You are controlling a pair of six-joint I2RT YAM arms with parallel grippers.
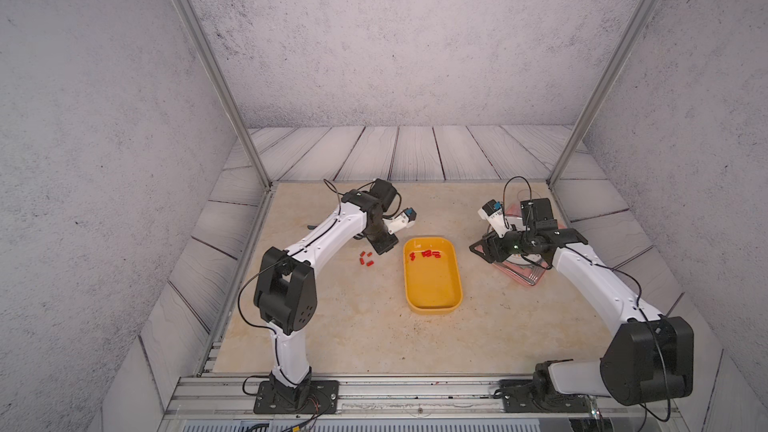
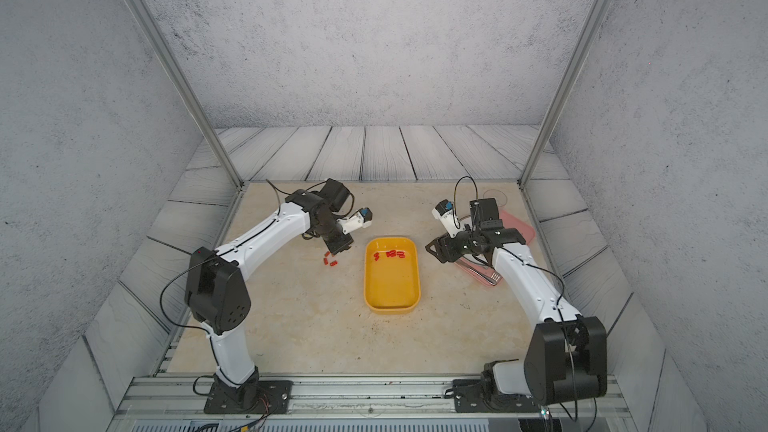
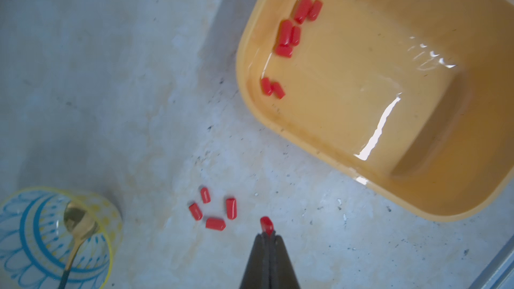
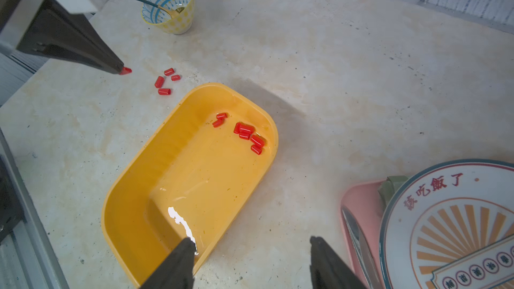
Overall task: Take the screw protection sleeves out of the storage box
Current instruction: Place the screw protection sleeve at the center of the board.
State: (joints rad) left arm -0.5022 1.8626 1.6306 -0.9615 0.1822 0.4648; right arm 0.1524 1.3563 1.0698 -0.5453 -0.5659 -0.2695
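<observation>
**Desk:** What has the left gripper (image 3: 268, 235) got?

**Me:** Its jaws are pinched together on one screw protection sleeve (image 3: 266, 224), and I can see the red tip poking out past the fingertips. It hangs well above the table (image 1: 357, 326), outside the yellow storage box (image 1: 432, 284), on the left arm's side of it

**Desk:** Where are the other sleeves?

**Me:** I count seven sleeves in the box (image 3: 286, 33), all at its far end. Five are clustered and touching each other, and a pair lies just beside them, close to the wall. Four loose sleeves (image 3: 215, 224) lie on the table in a small ring, near the box's far left corner. The rest of the box floor shows only glare and a few dark specks

**Desk:** And the right gripper (image 4: 251, 241)?

**Me:** Its jaws are spread wide with nothing between them. In both top views it hovers between the box and the pink tray (image 4: 358, 204), well apart from every sleeve. That tray carries a printed plate (image 4: 459, 218)

**Desk:** Anything else near the left side?

**Me:** A small patterned bowl (image 4: 182, 20) with a gold spoon (image 4: 155, 5) leaning in it stands on the table near the loose sleeves, apart from the box
</observation>
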